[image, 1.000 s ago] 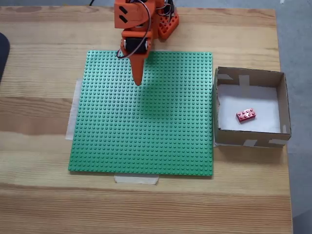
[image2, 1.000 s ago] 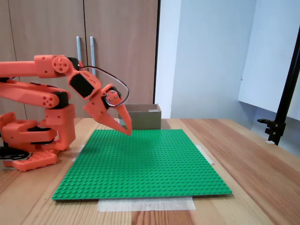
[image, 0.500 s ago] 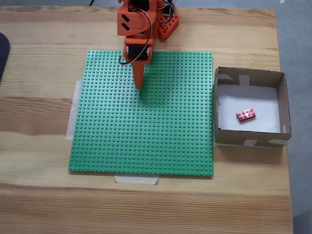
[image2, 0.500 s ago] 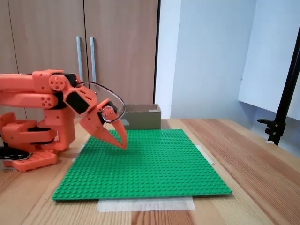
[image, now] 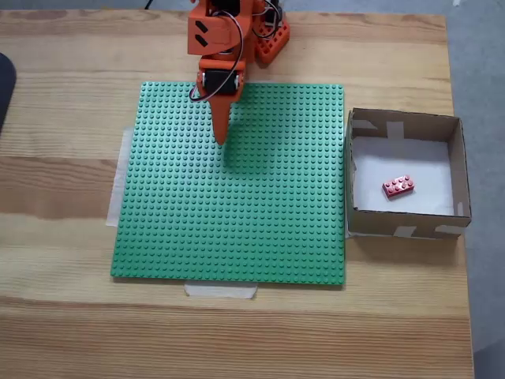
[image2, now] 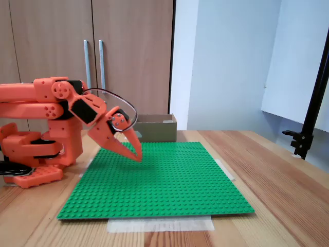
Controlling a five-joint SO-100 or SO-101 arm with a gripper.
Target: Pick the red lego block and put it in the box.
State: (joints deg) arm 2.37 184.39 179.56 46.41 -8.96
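Note:
The red lego block [image: 398, 185] lies flat on the white bottom of the brown cardboard box [image: 405, 229], which stands at the right edge of the table in a fixed view from above. From the side, the box [image2: 157, 128] shows as a low wall behind the baseplate. My orange gripper [image: 222, 139] is shut with nothing in it, pointing down over the far left part of the green baseplate [image: 237, 213]. In a fixed view from the side the gripper tip [image2: 137, 158] hangs just above the studs.
The arm's orange base [image2: 36, 154] stands at the back edge of the wooden table [image: 63, 316]. Pale tape [image: 221, 290] holds the baseplate down. A black stand [image2: 311, 118] rises at the right beyond the table. A dark object [image: 4, 83] sits at the left edge.
The arm folded back and lowered over the first half second, bringing the shut gripper down close to the baseplate. Since then it has barely shifted. The block has stayed in the box.

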